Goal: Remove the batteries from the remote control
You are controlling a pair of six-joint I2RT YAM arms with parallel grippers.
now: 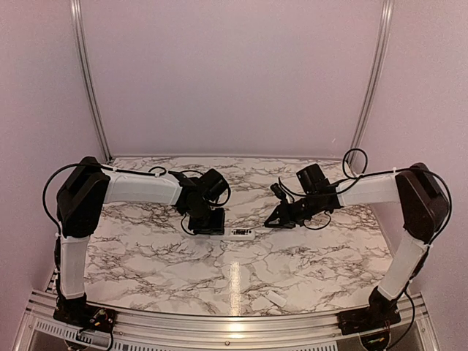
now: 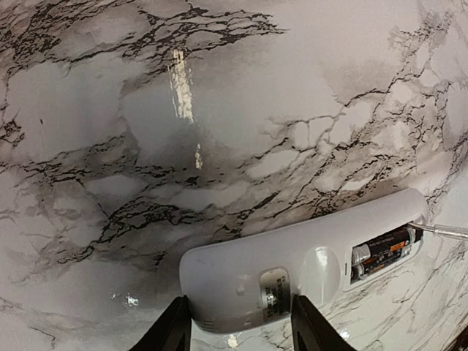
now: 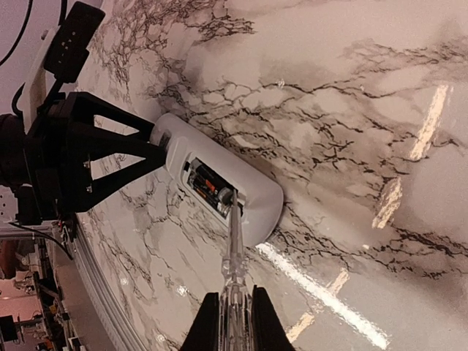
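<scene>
The white remote control (image 2: 292, 270) lies back-up on the marble table, its compartment open. Two dark batteries (image 2: 384, 252) sit side by side inside it. My left gripper (image 2: 241, 329) is part open around the remote's near end, one finger on each long side. My right gripper (image 3: 235, 322) is shut on a thin clear-handled silvery tool (image 3: 234, 241). The tool's tip rests at the end of the batteries (image 3: 208, 189) in the remote (image 3: 256, 205). In the top view the remote (image 1: 241, 233) lies between the left gripper (image 1: 207, 221) and the right gripper (image 1: 281, 218).
A small white flat cover piece (image 1: 277, 299) lies near the table's front edge, right of centre. The metal front rail (image 1: 219, 325) runs along the near edge. The left gripper's black frame (image 3: 80, 157) stands just beyond the remote in the right wrist view.
</scene>
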